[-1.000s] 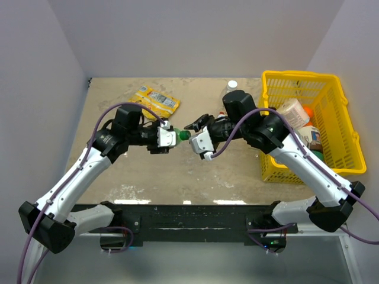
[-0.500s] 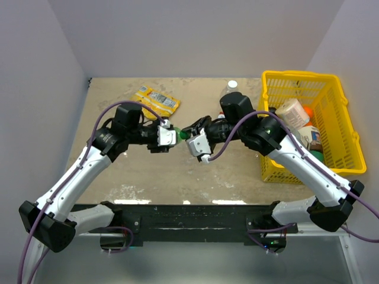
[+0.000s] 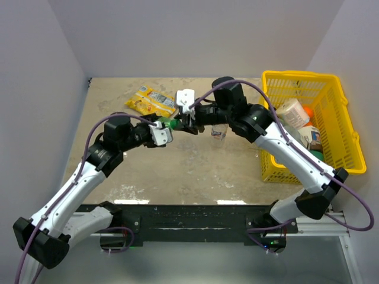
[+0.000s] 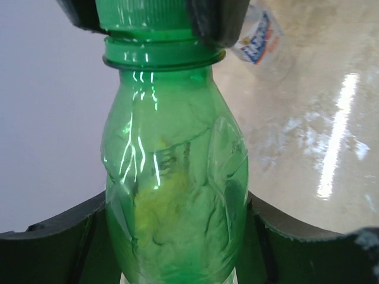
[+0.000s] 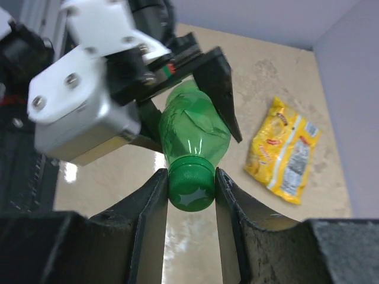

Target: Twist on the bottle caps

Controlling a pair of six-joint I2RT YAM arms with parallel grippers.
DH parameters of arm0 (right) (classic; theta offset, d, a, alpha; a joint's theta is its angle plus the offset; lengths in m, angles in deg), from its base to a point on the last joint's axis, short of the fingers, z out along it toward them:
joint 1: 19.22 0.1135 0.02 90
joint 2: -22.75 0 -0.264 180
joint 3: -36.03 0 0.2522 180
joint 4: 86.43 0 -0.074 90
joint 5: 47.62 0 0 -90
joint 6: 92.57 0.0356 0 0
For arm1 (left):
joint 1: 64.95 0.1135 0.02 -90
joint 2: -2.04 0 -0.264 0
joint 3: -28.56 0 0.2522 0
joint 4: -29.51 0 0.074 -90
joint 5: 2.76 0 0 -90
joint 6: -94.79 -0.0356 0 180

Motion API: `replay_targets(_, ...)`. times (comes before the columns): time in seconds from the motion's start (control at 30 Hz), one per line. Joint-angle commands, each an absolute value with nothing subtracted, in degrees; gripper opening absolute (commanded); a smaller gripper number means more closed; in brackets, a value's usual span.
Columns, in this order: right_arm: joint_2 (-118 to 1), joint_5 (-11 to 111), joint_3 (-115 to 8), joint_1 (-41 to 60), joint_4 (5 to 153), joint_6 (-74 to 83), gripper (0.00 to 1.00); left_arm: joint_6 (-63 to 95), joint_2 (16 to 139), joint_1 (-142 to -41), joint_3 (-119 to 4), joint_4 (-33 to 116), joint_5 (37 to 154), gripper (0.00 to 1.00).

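My left gripper (image 3: pixel 165 126) is shut on the body of the green bottle (image 3: pixel 170 123) and holds it level above the table. In the left wrist view the green bottle (image 4: pixel 174 195) fills the frame between the left gripper (image 4: pixel 177 242) jaws. The dark green cap (image 5: pixel 190 184) sits on the bottle's neck. My right gripper (image 5: pixel 190 177) is shut on that cap, one finger on each side; it also shows in the top view (image 3: pixel 179 122). A clear labelled bottle (image 3: pixel 218 131) stands on the table under my right arm. No pale caps are in view.
A yellow snack packet (image 3: pixel 151 100) lies at the back left of the table, also in the right wrist view (image 5: pixel 284 155). A yellow basket (image 3: pixel 340 127) with bulkier containers stands at the right. Walls close in the back and both sides.
My right arm has swung back and left and its wrist has turned over. Its fingers now grip the green cap. The left gripper with the bottle has moved a little toward the back.
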State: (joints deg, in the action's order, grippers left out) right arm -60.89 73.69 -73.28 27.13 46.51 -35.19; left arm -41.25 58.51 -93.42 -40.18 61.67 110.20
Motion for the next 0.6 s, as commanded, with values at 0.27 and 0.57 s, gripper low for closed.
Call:
replay_targets(0.27, -69.2, 86.4, -74.3, 15.4, 62.3, 13.0, 0.0, -69.7, 50.6, -107.0, -26.4, 24.4, 84.5, 0.0)
replay_targets(0.57, -71.4, 88.2, -74.0, 13.7, 65.6, 20.9, 0.0, -93.2, 51.8, -110.0, -12.4, 9.8, 78.3, 0.0)
